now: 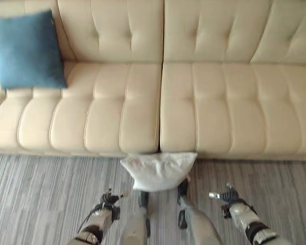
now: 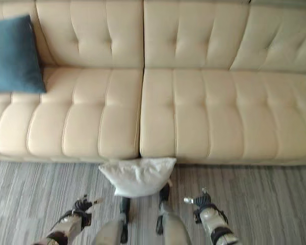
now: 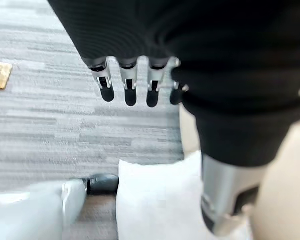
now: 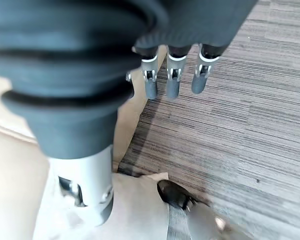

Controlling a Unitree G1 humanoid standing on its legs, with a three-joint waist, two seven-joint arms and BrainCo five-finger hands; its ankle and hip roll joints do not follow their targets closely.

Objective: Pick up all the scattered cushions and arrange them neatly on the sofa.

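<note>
A cream tufted sofa [image 1: 163,97] stands on grey striped carpet [image 1: 35,199].

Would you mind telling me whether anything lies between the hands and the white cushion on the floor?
Nothing visible does. The white cushion lies on the carpet against the sofa, with the left hand and right hand open on either side.

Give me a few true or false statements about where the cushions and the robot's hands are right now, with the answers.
1. The white cushion lies on the carpet against the sofa's front. True.
2. The blue cushion lies on the floor. False: it leans against the backrest at the left end of the sofa.
3. The left hand holds the white cushion. False: it is open and apart from it.
4. The right hand holds nothing. True.
5. Three cushions sit on the sofa. False: one, the blue.
</note>
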